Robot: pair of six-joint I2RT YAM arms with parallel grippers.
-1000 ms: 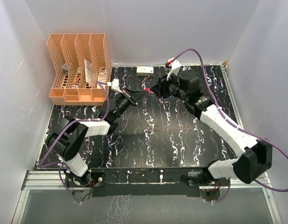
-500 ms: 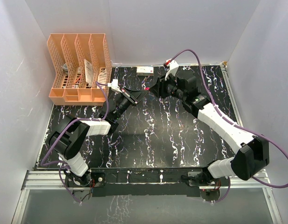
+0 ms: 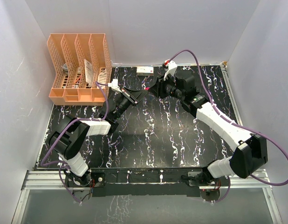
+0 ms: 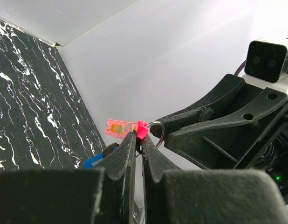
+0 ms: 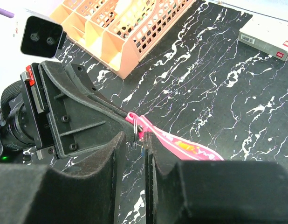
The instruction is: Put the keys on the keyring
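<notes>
The keyring is a pink strap (image 5: 181, 144) with a thin metal ring (image 5: 136, 134) at one end, held above the table at the back middle (image 3: 147, 88). My left gripper (image 4: 138, 137) is shut on the strap's pink end by the ring (image 4: 155, 125). My right gripper (image 5: 133, 137) faces it tip to tip. Its jaws stand a narrow gap apart, with the ring edge-on between the tips and a sliver of space on each side. A key with a blue head (image 4: 92, 161) hangs just left of my left fingers. In the top view the two grippers (image 3: 137, 94) (image 3: 152, 89) meet.
An orange file rack (image 3: 78, 67) stands at the back left of the black marbled table (image 3: 158, 140). A small white box (image 3: 145, 70) lies against the back wall. Purple cables (image 3: 200, 60) loop over the right arm.
My right gripper has come down a little, still at the left gripper's tips, and its jaws have narrowed around the ring. The left gripper holds the strap as before.
</notes>
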